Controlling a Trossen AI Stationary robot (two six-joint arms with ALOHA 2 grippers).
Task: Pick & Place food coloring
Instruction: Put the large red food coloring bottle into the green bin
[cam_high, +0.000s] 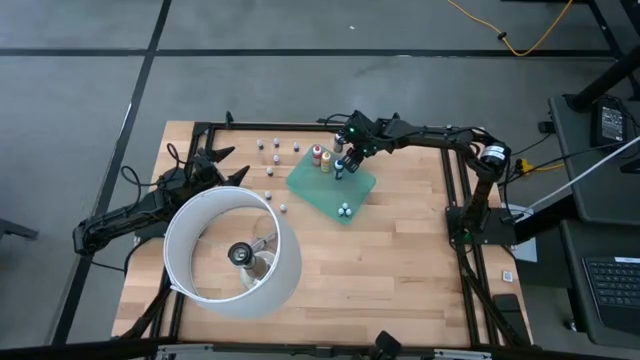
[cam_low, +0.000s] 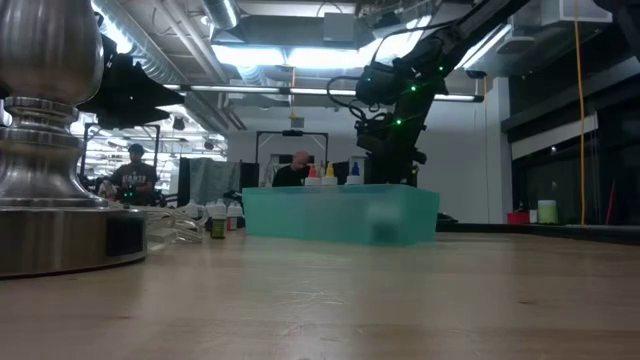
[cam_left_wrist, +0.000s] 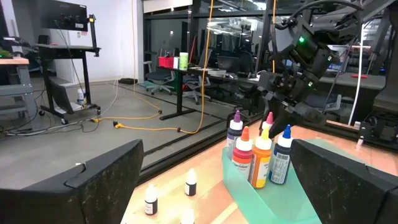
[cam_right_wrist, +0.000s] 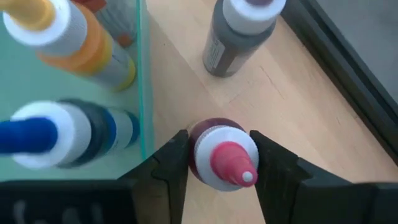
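The food coloring bottles stand around a translucent green tray (cam_high: 332, 185). Orange (cam_left_wrist: 242, 152), yellow (cam_left_wrist: 262, 160) and blue (cam_left_wrist: 283, 155) ones stand upright in the tray's far corner. A purple-capped one (cam_right_wrist: 239, 28) stands on the wood beside it. Several tiny pale bottles (cam_high: 276, 150) stand scattered on the table to the left. My right gripper (cam_high: 343, 153) (cam_right_wrist: 224, 158) is at the tray's far edge, shut on a pink-capped bottle (cam_right_wrist: 214, 146). My left gripper (cam_high: 228, 165) (cam_left_wrist: 214, 180) is open and waits left of the bottles. My right gripper pinches the pink-capped bottle by its white cap collar (cam_right_wrist: 211, 140), one finger (cam_right_wrist: 171, 165) on each side. The fingers come from above, pointing down. The bottle is upright over the wood just outside the tray wall; I cannot tell whether its base rests on the table.
A lamp with a large white shade (cam_high: 232, 250) and metal base (cam_low: 50, 160) stands on the table's near left part. Three small bottles sit at the tray's near corner. Bare wood lies to the right and near side. People show in the room beyond.
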